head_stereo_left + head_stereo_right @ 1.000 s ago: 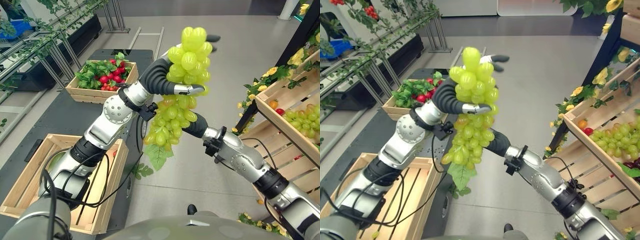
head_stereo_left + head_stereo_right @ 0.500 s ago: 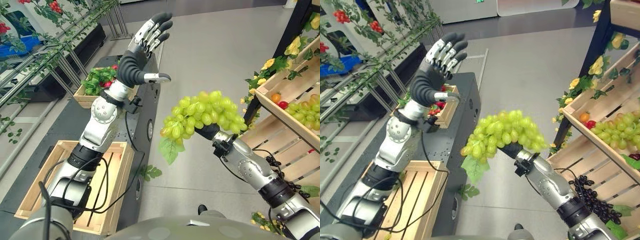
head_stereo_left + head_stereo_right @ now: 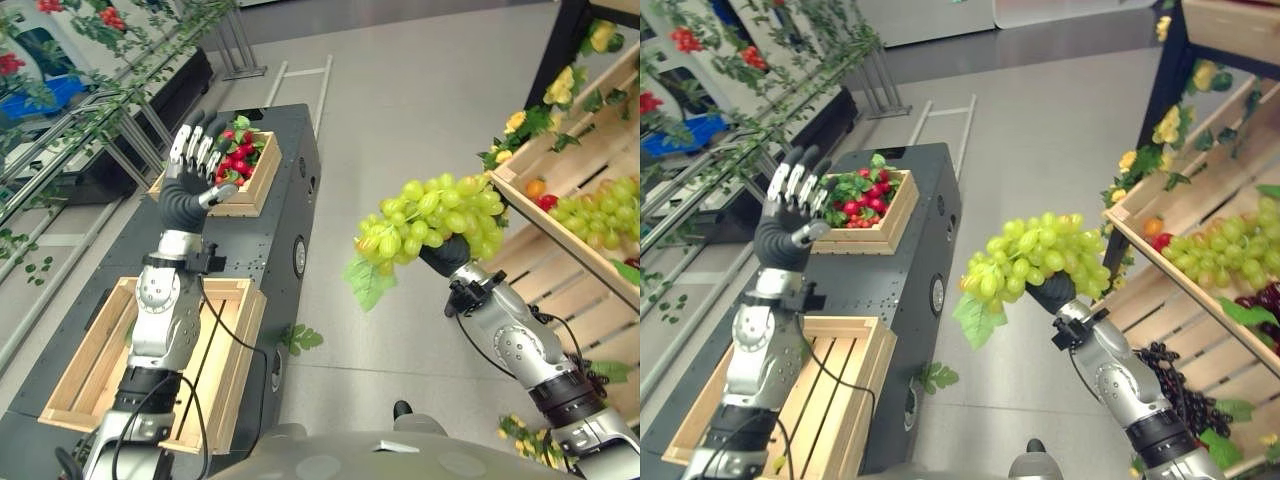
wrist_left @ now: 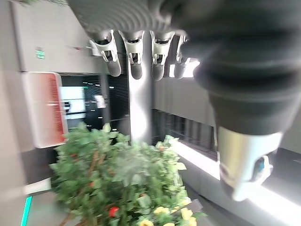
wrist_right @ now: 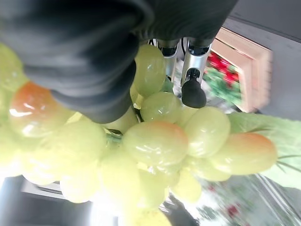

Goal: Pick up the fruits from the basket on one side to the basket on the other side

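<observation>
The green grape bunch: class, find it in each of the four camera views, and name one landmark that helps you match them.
Left eye view: green grape bunch right of centre, over the right hand.
Right eye view: centre.
Left wrist view: not in it.
Right wrist view: up close.
Shared landmark: crate of red fruit.

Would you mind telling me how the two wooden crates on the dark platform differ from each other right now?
The far crate is packed with red fruit and green leaves; the near crate shows bare wooden slats, apart from some green fruit mostly hidden by the left arm crossing over it. The far crate looks smaller and sits at the platform's far end, the near crate at the end nearest the robot. Both are pale, open-topped wooden boxes resting flat.
</observation>
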Robot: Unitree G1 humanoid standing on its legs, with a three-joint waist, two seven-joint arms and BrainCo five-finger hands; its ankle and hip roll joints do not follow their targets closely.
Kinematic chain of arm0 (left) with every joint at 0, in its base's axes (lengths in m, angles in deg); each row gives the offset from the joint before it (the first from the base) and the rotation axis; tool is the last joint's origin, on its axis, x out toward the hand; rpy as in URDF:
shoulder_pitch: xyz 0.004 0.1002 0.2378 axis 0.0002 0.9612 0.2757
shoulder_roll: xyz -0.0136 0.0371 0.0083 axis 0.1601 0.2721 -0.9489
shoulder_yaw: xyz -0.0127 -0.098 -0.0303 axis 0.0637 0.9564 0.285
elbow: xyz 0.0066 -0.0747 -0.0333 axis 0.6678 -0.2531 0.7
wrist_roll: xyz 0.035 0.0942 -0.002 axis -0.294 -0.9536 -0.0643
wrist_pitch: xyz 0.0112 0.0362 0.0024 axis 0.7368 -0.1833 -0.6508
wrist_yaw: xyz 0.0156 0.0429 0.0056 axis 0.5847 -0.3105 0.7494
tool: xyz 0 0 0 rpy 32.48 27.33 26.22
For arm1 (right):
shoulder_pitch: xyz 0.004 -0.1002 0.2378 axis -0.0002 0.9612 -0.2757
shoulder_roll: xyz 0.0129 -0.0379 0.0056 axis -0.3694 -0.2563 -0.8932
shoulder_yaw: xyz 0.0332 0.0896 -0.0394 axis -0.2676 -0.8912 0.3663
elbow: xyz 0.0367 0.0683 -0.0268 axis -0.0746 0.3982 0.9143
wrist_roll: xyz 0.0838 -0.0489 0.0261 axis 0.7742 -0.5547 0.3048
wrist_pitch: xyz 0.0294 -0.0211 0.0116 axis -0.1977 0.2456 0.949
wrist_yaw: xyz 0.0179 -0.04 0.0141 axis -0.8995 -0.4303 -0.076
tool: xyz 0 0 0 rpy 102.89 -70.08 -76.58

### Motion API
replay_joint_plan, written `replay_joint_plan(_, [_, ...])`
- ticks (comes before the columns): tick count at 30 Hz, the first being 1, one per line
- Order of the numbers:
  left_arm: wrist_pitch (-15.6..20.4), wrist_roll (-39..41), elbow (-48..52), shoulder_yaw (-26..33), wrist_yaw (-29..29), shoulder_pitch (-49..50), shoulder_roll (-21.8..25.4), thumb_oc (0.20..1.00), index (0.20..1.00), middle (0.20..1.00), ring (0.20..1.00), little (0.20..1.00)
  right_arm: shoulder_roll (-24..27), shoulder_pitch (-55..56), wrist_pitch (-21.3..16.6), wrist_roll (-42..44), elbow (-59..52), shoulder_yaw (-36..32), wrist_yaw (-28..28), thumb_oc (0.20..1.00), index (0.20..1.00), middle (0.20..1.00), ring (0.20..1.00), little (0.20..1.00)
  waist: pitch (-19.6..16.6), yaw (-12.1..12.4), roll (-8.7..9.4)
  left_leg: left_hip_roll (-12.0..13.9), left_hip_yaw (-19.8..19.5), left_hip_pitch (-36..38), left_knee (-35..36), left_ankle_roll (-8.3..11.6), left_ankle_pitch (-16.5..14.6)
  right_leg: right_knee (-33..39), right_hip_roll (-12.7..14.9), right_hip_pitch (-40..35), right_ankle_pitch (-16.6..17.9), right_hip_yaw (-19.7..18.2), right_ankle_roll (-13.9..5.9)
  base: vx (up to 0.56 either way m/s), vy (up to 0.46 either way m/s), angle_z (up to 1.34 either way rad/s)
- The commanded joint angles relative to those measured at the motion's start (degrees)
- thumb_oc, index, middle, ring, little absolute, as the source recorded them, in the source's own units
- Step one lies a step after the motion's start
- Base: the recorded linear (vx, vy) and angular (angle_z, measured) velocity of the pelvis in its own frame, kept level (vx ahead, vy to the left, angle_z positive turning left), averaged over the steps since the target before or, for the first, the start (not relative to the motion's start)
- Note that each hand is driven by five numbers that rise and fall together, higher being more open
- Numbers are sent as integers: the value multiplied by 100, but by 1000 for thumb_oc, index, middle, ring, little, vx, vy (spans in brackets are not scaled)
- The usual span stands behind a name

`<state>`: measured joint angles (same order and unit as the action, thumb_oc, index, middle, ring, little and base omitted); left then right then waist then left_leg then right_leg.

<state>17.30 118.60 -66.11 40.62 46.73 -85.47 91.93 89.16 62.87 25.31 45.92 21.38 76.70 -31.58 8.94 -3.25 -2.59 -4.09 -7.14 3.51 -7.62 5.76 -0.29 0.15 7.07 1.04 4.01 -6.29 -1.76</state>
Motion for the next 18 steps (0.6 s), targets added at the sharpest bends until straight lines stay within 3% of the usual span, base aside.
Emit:
replay_joint_plan(1, [359, 301, 112, 505, 135, 152, -72, 1000, 1000, 1000, 1000, 1000, -151, -351, -475, -168, -477, -194, 75, 200, 200, 200, 200, 200, -243, 146, 340, 16, -207, -615, -545, -56, -244, 291, -492, -895, -251, 179, -224, 70, -2, -62])
replay_joint_plan(2, [452, 373, 98, 490, 181, 196, -231, 1000, 1000, 1000, 1000, 1000, -172, -471, -583, -262, -424, -223, -15, 200, 200, 200, 200, 200, -249, 199, 400, -253, -419, -608, -505, -189, -350, 287, -567, -889, -228, -72, -263, 72, 2, -90])
replay_joint_plan(3, [454, 371, 97, 490, 182, 197, -233, 1000, 1000, 1000, 1000, 1000, -172, -473, -586, -266, -422, -220, -19, 200, 200, 200, 200, 200, -237, 225, 398, -251, -390, -595, -522, -200, -373, 290, -565, -904, -234, -101, -267, 47, 19, -121])
replay_joint_plan(4, [464, 381, 128, 536, 163, 265, -246, 1000, 1000, 1000, 1000, 1000, -178, -569, -611, -418, -482, -220, -57, 200, 200, 200, 200, 200, -204, 235, 458, -411, -419, -607, -548, -297, -445, 232, -631, -819, -199, -354, -313, -8, 54, -151])
replay_joint_plan(6, [464, 354, 183, 579, 104, 360, -215, 1000, 1000, 1000, 1000, 1000, -164, -626, -632, -485, -579, -229, -29, 200, 200, 200, 200, 200, -208, 294, 453, -365, -309, -511, -432, -347, -468, 219, -683, -771, -176, -537, -323, -16, 91, -148])
replay_joint_plan(12, [506, 230, 65, 618, 166, 430, -120, 1000, 1000, 1000, 1000, 1000, -149, -634, -773, -848, -835, -416, -192, 200, 200, 200, 200, 200, -273, 241, 532, -12, 602, -257, 360, -512, -295, 105, -722, -405, -83, -1047, -559, -23, 126, -83])
replay_joint_plan(18, [519, 37, 11, 568, 324, 281, 142, 1000, 1000, 1000, 1000, 1000, -184, -865, -914, -1214, -910, -397, -406, 200, 200, 200, 200, 200, -198, 241, 749, 74, 966, -190, 648, -607, -201, -567, -880, 130, -151, -1130, -757, -50, 87, -75])
